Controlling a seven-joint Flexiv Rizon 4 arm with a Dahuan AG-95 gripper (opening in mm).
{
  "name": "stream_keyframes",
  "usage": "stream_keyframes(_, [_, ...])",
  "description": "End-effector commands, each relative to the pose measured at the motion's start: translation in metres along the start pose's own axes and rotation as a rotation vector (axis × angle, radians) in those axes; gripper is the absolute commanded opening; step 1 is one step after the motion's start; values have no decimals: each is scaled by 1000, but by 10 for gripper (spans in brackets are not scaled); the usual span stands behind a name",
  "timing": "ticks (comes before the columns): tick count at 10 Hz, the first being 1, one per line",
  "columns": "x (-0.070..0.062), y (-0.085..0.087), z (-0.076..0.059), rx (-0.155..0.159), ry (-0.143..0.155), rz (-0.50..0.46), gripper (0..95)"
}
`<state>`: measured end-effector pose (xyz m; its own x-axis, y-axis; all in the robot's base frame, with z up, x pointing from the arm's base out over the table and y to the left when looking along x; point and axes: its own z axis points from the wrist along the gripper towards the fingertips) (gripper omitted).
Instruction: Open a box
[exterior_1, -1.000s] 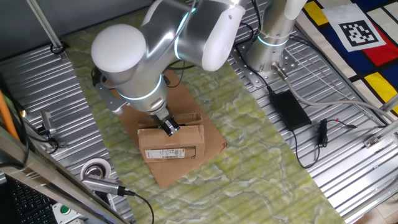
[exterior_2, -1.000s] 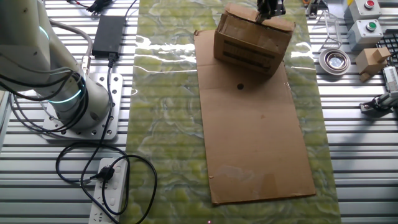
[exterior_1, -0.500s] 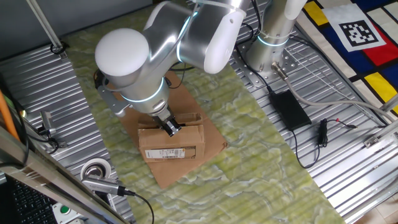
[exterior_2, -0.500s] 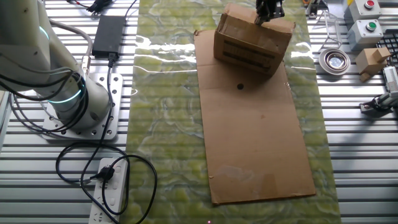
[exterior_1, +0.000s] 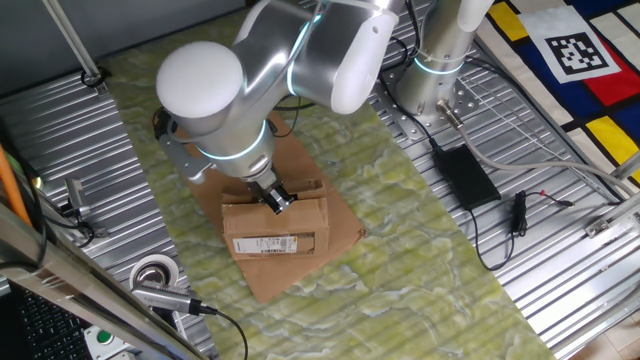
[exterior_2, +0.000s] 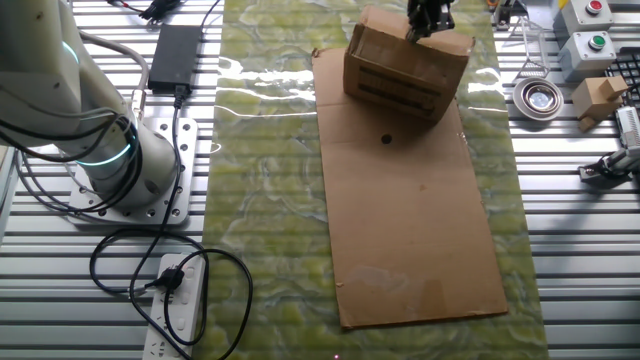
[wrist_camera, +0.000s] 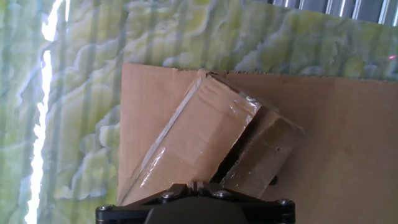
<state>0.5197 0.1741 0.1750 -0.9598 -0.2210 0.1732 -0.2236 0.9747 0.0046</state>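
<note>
The small brown box (exterior_1: 275, 232) stands on a flat cardboard sheet (exterior_1: 343, 228), its white barcode label facing the front. In the other fixed view the box (exterior_2: 405, 65) is at the far end of the sheet (exterior_2: 410, 230). My gripper (exterior_1: 277, 200) points down at the box's top edge, also in the other fixed view (exterior_2: 422, 22). In the hand view the gripper (wrist_camera: 199, 182) has its fingers pressed together at the near edge of a taped top flap (wrist_camera: 199, 134), which tilts up towards the camera. A second flap (wrist_camera: 264, 152) lies lower beside it.
A tape roll (exterior_1: 152, 273) and metal tools lie left of the box. A black power brick (exterior_1: 463, 175) with cables lies to the right. The arm's base (exterior_2: 110, 150) and a power strip (exterior_2: 178, 305) stand beside the green mat. Button boxes (exterior_2: 590, 45) sit at the far corner.
My gripper has shifted a little along the box's top edge, taking the flap's edge with it. The box has stayed in place.
</note>
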Motion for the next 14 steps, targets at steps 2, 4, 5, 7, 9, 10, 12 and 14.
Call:
stream_keyframes(2, [1,-4,-2,0,9,-13,0])
stream_keyframes(4, [3,-6,-4,0,17,-21,0])
stream_keyframes(5, [3,-8,-5,0,23,-26,0])
stream_keyframes(7, [6,-13,-7,0,29,-43,0])
stream_keyframes(9, [9,-17,-9,-1,39,-56,0])
stream_keyframes(10, [10,-18,-9,-2,46,-60,0])
stream_keyframes(12, [14,-22,-10,1,53,-75,0])
stream_keyframes(14, [18,-25,-8,3,55,-85,0])
